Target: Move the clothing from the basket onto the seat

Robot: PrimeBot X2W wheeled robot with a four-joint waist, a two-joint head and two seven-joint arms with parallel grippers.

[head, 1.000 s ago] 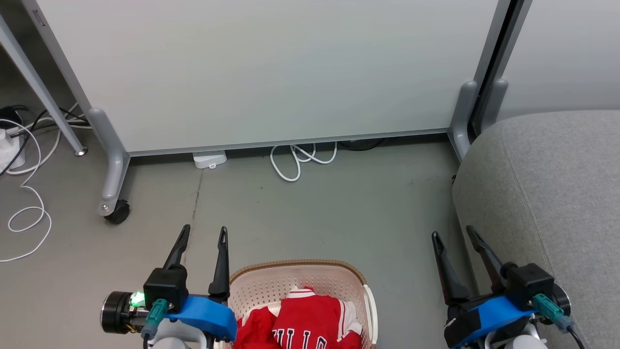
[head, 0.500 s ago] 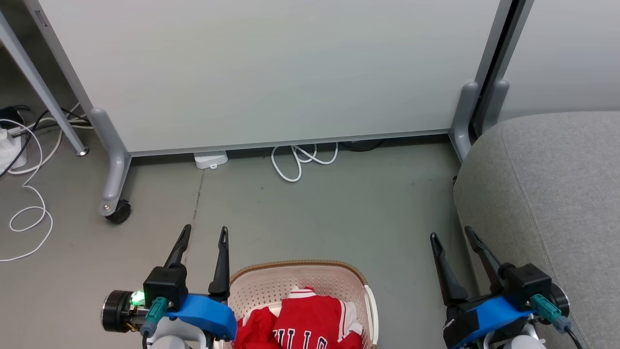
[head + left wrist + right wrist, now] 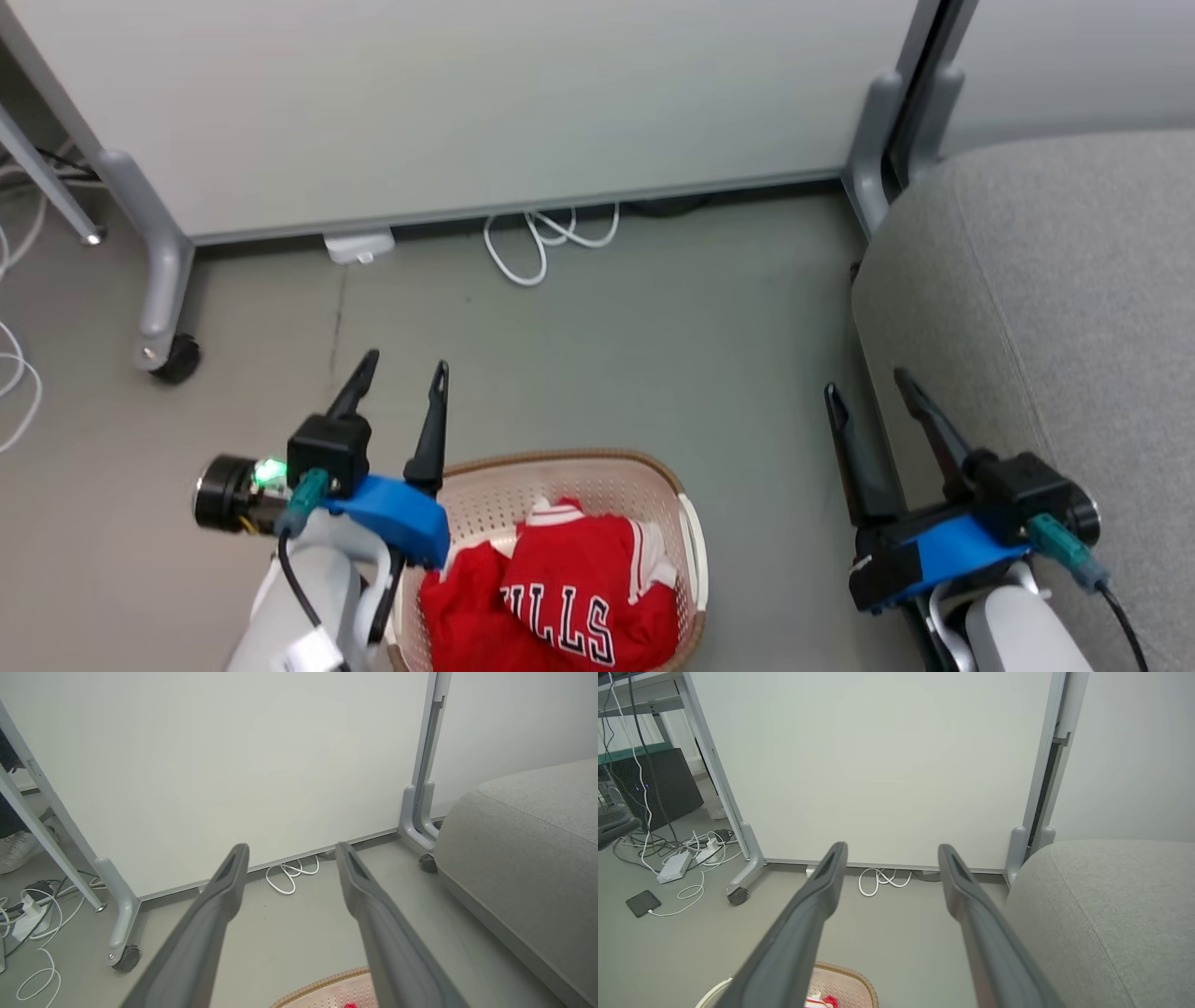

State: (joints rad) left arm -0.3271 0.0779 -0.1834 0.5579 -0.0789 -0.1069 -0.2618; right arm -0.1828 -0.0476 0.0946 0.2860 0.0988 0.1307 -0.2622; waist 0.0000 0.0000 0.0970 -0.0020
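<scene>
Red clothing (image 3: 560,597) with white trim and black-and-white lettering lies heaped inside the basket (image 3: 560,464). The basket stands on the grey floor (image 3: 653,327) at near centre. The grey fabric seat (image 3: 1055,308) is to the right of the basket, apart from it. Left gripper (image 3: 406,362) hangs by the far left of the basket's rim, fingers spread wide, holding nothing. Right gripper (image 3: 865,383) hangs close beside the seat's left edge, fingers likewise spread and empty. A white cable (image 3: 532,243) lies looped on the floor at the foot of the far partition panel (image 3: 467,93).
</scene>
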